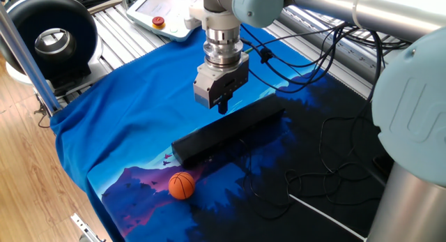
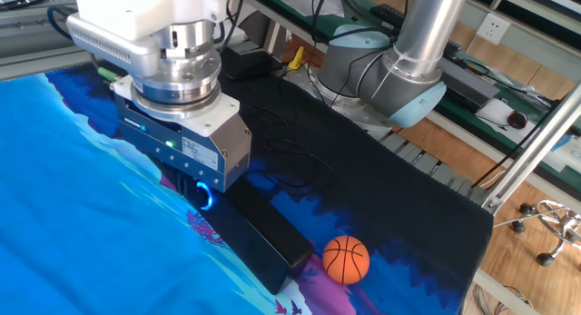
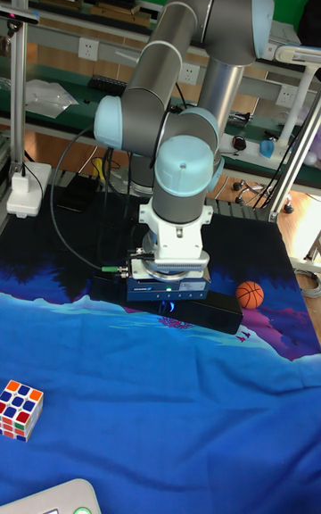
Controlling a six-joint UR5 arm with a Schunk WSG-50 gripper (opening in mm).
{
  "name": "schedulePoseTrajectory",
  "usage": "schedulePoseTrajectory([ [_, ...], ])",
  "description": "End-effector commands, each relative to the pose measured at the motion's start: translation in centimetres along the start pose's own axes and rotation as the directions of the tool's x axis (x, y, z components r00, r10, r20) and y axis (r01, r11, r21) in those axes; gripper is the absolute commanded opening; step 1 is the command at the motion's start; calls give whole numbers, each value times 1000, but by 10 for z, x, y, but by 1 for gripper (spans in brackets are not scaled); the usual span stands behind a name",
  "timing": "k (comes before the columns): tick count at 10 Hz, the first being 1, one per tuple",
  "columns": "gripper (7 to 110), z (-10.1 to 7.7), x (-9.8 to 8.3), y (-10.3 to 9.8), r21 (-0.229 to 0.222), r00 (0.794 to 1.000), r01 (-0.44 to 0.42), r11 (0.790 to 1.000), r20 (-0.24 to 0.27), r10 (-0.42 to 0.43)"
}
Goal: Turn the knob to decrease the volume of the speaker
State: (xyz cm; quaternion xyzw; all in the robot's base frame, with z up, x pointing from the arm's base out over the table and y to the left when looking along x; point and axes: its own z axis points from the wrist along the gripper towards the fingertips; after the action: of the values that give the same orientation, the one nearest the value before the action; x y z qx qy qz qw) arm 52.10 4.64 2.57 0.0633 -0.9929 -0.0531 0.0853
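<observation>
The speaker (image 1: 230, 130) is a long matte-black bar lying diagonally on the blue cloth, also seen as a dark bar (image 2: 263, 238) and behind the wrist (image 3: 221, 310). My gripper (image 1: 223, 107) points straight down onto the bar's top, a little towards its far end. Its dark fingers stand close together and touch the speaker. The knob is hidden under the fingers and the gripper body (image 2: 186, 142). A blue light glows at the gripper's base (image 3: 169, 304).
An orange ball (image 1: 181, 185) lies near the speaker's near end. Thin black cables (image 1: 306, 176) trail over the dark cloth to the right. A big black ring-shaped device (image 1: 52, 40) stands at the back left, beside a teach pendant (image 1: 164, 15). A Rubik's cube (image 3: 20, 408) lies apart.
</observation>
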Motion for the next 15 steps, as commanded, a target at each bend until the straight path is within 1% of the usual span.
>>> schedulePoseTrajectory([
  [1, 7, 1, -2, 2, -14, 1000, -5, 1000, 6, 5],
  [15, 7, 4, -5, -1, -11, 1000, -5, 1000, 10, 5],
])
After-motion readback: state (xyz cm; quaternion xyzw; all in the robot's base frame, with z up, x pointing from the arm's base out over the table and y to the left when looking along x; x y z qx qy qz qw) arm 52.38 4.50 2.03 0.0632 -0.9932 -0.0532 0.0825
